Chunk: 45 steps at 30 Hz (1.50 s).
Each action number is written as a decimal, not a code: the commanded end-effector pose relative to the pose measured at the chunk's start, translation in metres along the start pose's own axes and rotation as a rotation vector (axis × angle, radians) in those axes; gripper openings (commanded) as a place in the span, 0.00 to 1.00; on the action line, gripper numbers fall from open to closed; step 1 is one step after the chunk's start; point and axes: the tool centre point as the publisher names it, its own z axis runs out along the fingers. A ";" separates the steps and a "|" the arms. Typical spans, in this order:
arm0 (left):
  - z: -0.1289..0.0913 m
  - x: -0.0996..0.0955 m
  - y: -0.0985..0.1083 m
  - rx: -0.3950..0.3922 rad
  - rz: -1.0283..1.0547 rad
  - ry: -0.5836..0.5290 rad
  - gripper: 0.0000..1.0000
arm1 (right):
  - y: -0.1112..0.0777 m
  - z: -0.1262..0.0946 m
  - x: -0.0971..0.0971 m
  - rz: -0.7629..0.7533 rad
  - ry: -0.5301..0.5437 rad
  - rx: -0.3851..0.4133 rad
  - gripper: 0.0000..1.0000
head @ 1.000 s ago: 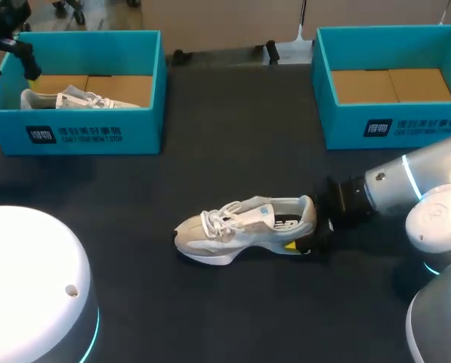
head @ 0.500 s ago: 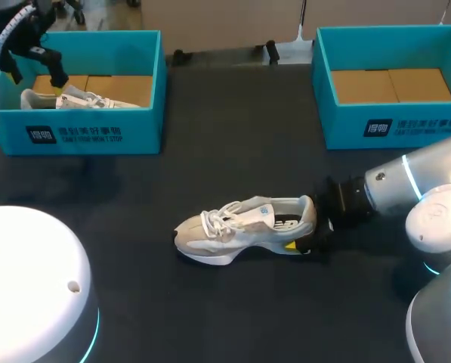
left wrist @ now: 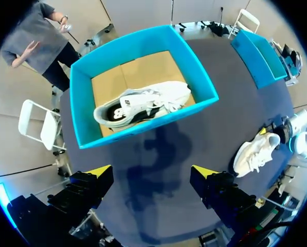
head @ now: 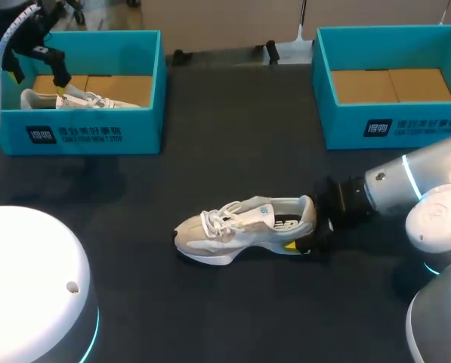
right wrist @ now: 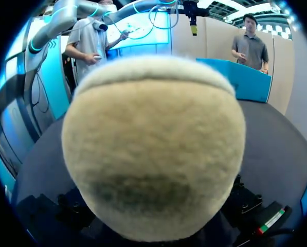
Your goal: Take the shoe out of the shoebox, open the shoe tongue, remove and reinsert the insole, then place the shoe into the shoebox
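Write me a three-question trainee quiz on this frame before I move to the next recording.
1. True or false: the right shoebox holds a shoe.
2. The left tool is: A open, B shut on a shoe, C shut on an insole.
3. Fill in: the right tool sits at the ___ of the shoe on the table.
Key: 1 false; 2 A; 3 heel.

Cream-white sneaker [head: 244, 227], tan fuzzy heel [right wrist: 153, 149]; left shoebox [head: 138, 132] and right shoebox [head: 346, 130] turquoise, brown-floored; table [head: 233, 136] black; left gripper [left wrist: 150, 172] yellow-tipped.
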 end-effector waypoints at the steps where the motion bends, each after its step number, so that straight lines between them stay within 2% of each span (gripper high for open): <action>1: -0.002 0.033 -0.002 -0.002 0.052 0.023 1.00 | 0.000 0.003 -0.002 0.001 -0.002 0.005 0.00; 6: 0.008 0.080 -0.001 -0.009 0.134 0.030 1.00 | 0.000 0.003 -0.002 0.001 -0.002 0.005 0.00; 10: 0.017 0.113 -0.002 -0.023 0.189 0.076 1.00 | 0.000 0.003 -0.002 0.001 -0.002 0.005 0.00; 16: 0.023 0.139 -0.006 -0.032 0.176 0.113 1.00 | 0.000 0.003 -0.002 0.001 -0.002 0.005 0.00; 37: 0.024 0.141 -0.007 -0.034 0.164 0.113 1.00 | 0.000 0.003 -0.002 0.001 -0.002 0.005 0.00; 41: 0.024 0.153 -0.005 -0.005 -0.024 0.095 1.00 | 0.000 0.003 -0.002 0.001 -0.002 0.005 0.00; 43: 0.024 0.160 0.000 -0.005 -0.072 0.117 1.00 | 0.000 0.003 -0.002 0.001 -0.002 0.005 0.00; 45: 0.024 0.169 0.005 0.020 -0.116 0.093 1.00 | 0.000 0.003 -0.002 0.001 -0.002 0.005 0.00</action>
